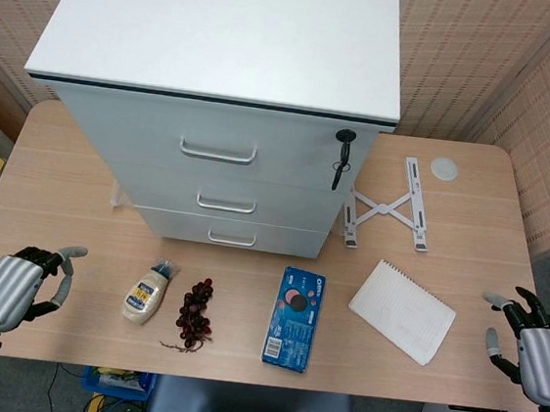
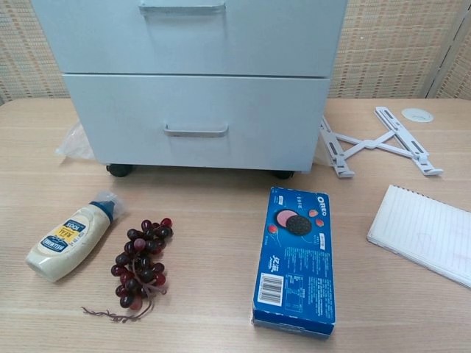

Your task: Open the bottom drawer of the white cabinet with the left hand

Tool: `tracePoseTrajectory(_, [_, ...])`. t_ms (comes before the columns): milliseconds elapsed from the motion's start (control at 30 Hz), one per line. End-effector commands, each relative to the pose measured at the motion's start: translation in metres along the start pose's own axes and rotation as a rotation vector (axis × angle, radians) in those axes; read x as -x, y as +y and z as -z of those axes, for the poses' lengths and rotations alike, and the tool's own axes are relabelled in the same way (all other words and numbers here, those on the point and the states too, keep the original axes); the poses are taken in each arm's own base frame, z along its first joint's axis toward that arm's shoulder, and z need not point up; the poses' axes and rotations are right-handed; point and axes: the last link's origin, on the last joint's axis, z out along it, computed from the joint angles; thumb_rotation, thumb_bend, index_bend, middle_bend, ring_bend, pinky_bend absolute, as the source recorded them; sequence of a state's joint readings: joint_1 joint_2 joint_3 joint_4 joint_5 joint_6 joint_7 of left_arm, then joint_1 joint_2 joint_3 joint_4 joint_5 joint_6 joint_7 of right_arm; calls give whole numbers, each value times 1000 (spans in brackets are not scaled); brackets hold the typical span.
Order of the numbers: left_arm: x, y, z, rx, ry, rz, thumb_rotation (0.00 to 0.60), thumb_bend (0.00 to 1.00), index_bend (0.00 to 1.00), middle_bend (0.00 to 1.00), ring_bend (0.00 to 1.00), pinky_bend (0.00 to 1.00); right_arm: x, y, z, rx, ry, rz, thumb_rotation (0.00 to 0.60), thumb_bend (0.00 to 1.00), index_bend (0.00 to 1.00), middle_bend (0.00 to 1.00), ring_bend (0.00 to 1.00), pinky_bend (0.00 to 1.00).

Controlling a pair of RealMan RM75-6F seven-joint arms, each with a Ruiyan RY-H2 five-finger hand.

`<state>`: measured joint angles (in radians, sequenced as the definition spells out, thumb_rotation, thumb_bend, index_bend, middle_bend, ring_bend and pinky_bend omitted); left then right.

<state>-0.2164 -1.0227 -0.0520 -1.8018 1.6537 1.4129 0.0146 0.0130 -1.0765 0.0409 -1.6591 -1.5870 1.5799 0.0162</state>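
Note:
The white cabinet [image 1: 219,82] stands at the back of the table with three drawers, all pushed in. Its bottom drawer [image 1: 233,231] carries a small metal handle [image 1: 231,238]; the chest view shows that drawer [image 2: 195,121] and handle [image 2: 196,132] up close. My left hand [image 1: 20,288] hovers at the table's front left corner, fingers apart and slightly curled, holding nothing, well left of the drawer. My right hand [image 1: 535,351] sits off the front right edge, fingers spread and empty. Neither hand appears in the chest view.
In front of the cabinet lie a mayonnaise bottle [image 1: 148,292], a bunch of dark grapes [image 1: 195,316] and a blue Oreo box [image 1: 295,317]. A white notepad [image 1: 402,310], a folding laptop stand [image 1: 387,214] and a small white disc [image 1: 444,168] lie to the right. Keys [image 1: 340,159] hang from the cabinet lock.

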Motion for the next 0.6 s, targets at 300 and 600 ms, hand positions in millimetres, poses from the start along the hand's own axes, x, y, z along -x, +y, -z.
tracePoseTrajectory(300, [18,43,-52,210,-73,44,600,542,280,711,747,865,0,-2,0,-5,-3,4,600,465,259,364,283,387])
tracePoseTrajectory(600, [39,67,-82,287,-162,70,600,581,241,861,912,1000,-2,-1,0,3,2,9,600,465,260,364,283,387])
